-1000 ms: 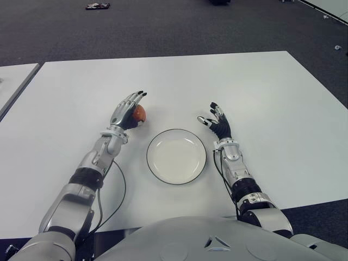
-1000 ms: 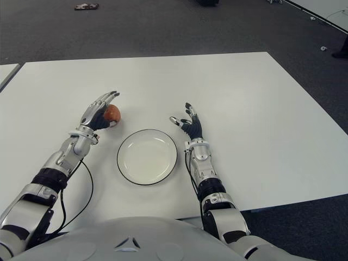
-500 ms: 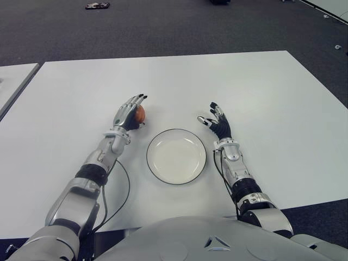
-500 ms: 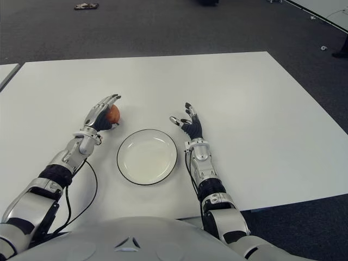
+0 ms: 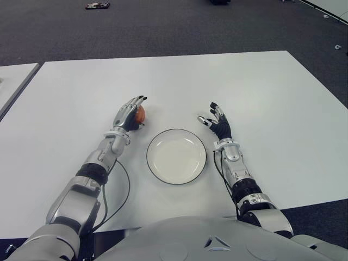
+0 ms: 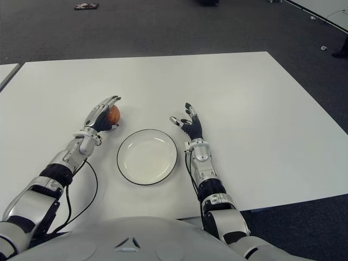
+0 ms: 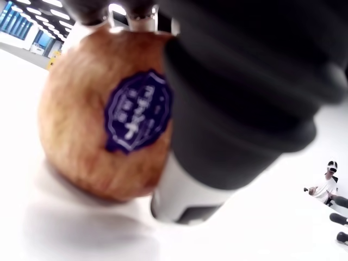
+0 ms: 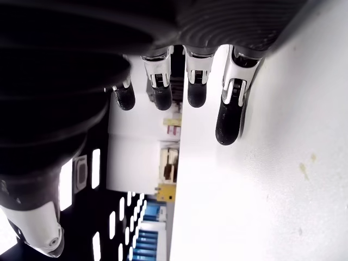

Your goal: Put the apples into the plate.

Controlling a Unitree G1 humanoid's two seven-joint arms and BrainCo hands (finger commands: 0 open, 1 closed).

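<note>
A reddish-brown apple (image 5: pixel 140 113) with a blue sticker (image 7: pixel 136 117) sits on the white table (image 5: pixel 244 81), just left of and beyond the empty white plate (image 5: pixel 176 156). My left hand (image 5: pixel 129 112) is cupped against the apple's left side, thumb and palm touching it, fingers stretched over its top and not curled round it. The apple still rests on the table in the left wrist view. My right hand (image 5: pixel 217 123) shows to the right of the plate, fingers (image 8: pixel 228 119) spread and holding nothing.
A second white table's edge (image 5: pixel 13 87) lies at the far left. Dark carpet (image 5: pixel 174 27) surrounds the table, with a small object (image 5: pixel 98 6) on the floor far back. The table's front edge is near my body.
My left hand has barely moved, its fingers still reaching over the apple. The right hand and the plate have not moved.
</note>
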